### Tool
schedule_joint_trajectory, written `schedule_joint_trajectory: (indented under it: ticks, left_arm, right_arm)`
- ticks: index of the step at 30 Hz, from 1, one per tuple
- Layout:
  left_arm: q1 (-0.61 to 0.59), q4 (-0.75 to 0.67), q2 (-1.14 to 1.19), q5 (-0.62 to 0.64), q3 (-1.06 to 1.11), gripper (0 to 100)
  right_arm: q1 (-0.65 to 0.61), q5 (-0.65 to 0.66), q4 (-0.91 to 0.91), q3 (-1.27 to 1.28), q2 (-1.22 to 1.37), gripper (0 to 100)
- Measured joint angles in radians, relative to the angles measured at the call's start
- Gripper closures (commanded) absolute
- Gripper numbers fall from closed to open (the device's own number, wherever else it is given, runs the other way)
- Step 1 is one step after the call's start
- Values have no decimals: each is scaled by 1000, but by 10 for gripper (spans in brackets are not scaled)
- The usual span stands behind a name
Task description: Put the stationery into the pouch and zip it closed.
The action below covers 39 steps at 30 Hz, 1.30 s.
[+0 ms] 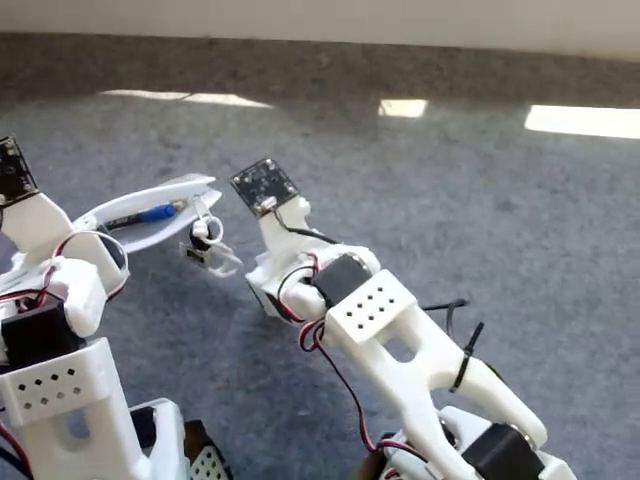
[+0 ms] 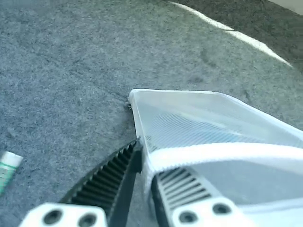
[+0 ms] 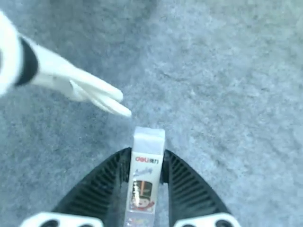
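My left gripper [image 2: 142, 153] is clamped on the pouch [image 2: 203, 127], both fingers pinching one corner of its rim. My right gripper [image 3: 144, 163] sits just beside the pouch's pointed end, its fingers closed around a white stationery piece [image 3: 146, 175]. My right arm [image 1: 400, 340] is stretched low toward the pouch.
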Motion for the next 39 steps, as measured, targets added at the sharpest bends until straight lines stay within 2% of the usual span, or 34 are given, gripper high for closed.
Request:
schedule_joint_trajectory:
  ticks: [4,12,27,39]
  left_arm:
    - [46,0,-2,-18,18,993]
    - [54,0,-2,-18,18,993]
    - [117,0,-2,-18,18,993]
    - [118,0,-3,-18,37,993]
  right_arm:
    - [11,-8,-43,-2,-60,994]
    - [15,-100,-132,84,-232,994]
    - [15,-100,-359,310,-565,994]
    - [15,-100,-400,313,-740,994]
